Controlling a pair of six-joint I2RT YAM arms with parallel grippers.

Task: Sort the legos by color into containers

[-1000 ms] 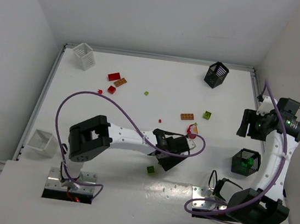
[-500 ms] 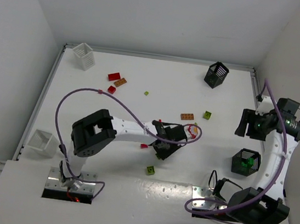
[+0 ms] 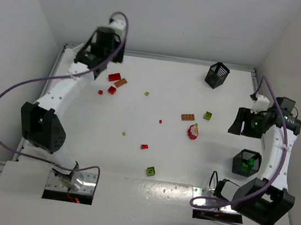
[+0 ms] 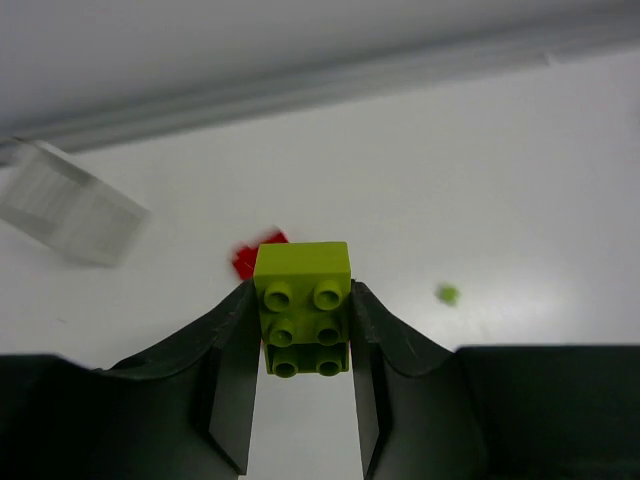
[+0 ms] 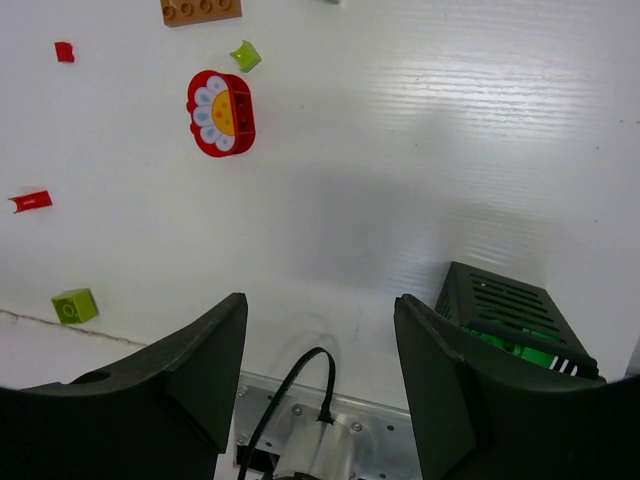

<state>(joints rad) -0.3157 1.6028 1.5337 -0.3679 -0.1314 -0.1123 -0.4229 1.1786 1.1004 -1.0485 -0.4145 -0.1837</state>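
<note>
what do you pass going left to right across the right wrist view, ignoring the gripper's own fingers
small red piece → green brick → red flower piece → black basket

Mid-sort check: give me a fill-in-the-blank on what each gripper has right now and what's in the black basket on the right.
The left gripper is shut on a ____ brick.
The right gripper has its jaws ____, holding nothing.
The black basket nearest the right gripper holds ____ pieces.
Missing words: yellow-green; open; green.
</note>
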